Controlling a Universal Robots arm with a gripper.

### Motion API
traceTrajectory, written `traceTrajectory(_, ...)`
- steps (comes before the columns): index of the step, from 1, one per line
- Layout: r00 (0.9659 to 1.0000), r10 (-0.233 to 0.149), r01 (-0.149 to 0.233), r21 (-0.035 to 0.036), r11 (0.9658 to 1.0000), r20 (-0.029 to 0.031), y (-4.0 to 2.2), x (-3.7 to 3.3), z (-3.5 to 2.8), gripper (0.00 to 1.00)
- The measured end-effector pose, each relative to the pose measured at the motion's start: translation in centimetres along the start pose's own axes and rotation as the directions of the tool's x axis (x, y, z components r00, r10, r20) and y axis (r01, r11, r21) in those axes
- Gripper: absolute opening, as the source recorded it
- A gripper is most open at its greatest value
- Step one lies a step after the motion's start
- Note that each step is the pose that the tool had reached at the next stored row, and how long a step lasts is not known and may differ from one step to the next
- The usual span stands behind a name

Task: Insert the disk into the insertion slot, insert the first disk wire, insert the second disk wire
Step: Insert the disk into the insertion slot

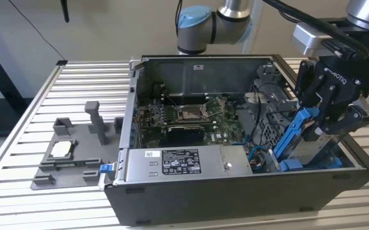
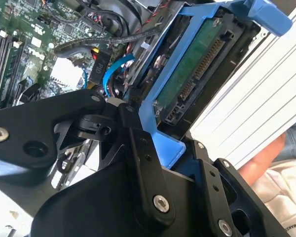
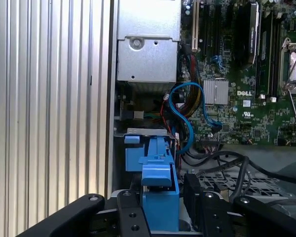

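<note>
You have the slatted metal table [image 1: 75, 86] under everything. The open computer case [image 1: 235, 201] lies on its side on the table, toward the exterior view's right. The arm [image 1: 203, 24] comes in from the far side, above the case.

Inside the case, the green motherboard [image 1: 191, 117] covers the floor toward the far left. The grey power-supply box [image 1: 184, 163] with its pale label runs along the near wall. On the table at the exterior view's left, just beside the case, sits a grey fixture [image 1: 69, 163] with upright posts.

Your gripper [image 1: 328, 127] hangs over the right end of the case with its black fingers [image 3: 130, 212] drawn in on the disk [image 1: 299, 139]. They clamp it by the blue carrier bracket, one finger on each side, and both wrist views show the blue plastic pinched between them. The claw is only as wide as the bracket it grips.

The disk stands steeply tilted. Its upper end leans toward the exterior view's right, and its lower end is down in the near right corner of the case, at the blue drive bay. It is not lying flat there. In the second wrist view its green circuit board and connector row [image 2: 197, 64] face the camera.

A thin blue cable [image 3: 185, 94] loops between the power-supply box and the motherboard, near the bay. A person's hand [image 2: 266, 158] shows beyond the case edge in the second wrist view.
</note>
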State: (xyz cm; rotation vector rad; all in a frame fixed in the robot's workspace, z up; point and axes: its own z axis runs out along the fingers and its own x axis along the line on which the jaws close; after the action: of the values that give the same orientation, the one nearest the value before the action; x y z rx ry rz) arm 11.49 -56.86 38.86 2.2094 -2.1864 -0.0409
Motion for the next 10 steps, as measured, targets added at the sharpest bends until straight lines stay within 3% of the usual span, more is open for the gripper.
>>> traceTrajectory(1,1.0,0.0,0.0,0.0,1.0,0.0001,0.0,0.0,0.01,0.45)
traceTrajectory(4,1.0,0.0,0.0,-0.0001,1.0,0.0001,0.0,0.0,0.03,0.32)
traceTrajectory(10,1.0,0.0,0.0,0.0,1.0,0.0,0.0,0.0,0.05,0.32)
